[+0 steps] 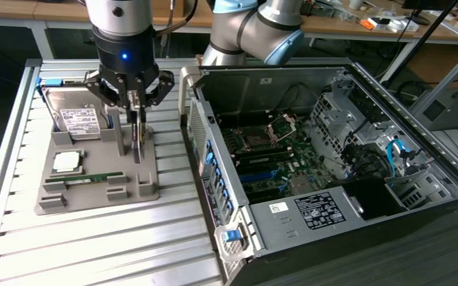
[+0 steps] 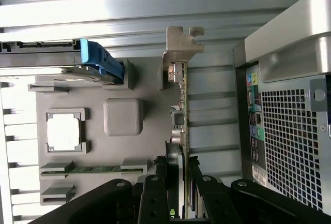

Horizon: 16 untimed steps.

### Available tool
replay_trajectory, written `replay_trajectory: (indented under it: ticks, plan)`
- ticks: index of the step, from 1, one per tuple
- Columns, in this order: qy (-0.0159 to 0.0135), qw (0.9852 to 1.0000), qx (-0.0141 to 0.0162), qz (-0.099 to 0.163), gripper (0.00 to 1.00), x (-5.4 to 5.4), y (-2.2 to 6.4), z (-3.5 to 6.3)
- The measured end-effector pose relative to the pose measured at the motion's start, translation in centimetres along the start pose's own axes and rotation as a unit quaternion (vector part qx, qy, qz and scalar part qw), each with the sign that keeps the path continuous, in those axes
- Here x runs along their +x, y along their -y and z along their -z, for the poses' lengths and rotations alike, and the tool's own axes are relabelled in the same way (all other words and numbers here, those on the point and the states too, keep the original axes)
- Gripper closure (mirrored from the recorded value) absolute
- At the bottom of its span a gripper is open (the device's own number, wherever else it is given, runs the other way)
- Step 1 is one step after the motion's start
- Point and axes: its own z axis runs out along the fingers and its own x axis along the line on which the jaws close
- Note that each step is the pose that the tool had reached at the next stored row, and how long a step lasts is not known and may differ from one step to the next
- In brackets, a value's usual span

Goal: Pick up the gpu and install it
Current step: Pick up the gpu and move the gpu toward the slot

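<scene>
Two fingers (image 2: 172,177) of the gripper (image 1: 136,104) press on opposite faces of the gpu (image 1: 138,140), so the tool looks clamped on the card's top edge. The gpu stands on edge in the upper left of the exterior view, over the gray holder tray (image 1: 93,196). It is just beside the hard drive (image 1: 80,119) and well apart from the open computer case (image 1: 333,179). I cannot tell whether its lower edge is clear of the tray's slot.

The main risk, as I judge it, is the hold itself. In the wrist view the fingers grip the card near the end away from its metal bracket (image 2: 182,43). That heavier end could swing the thin board down, or let it slip between the pads.

If the lower edge binds in the slot, a pull could lift the whole tray and disturb the processor (image 1: 67,159) and the memory stick (image 1: 86,177).

A tilted card could also strike the case's near wall (image 1: 201,137), or meet the motherboard (image 1: 269,149) skewed and scrape its contacts.
</scene>
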Motion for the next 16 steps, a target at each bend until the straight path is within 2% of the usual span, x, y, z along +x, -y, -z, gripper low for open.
replay_trajectory:
  ticks: [16]
  plan:
    - [0.0000, 1.0000, 0.0000, 0.000, 0.73, -0.02, -0.01, 0.48]
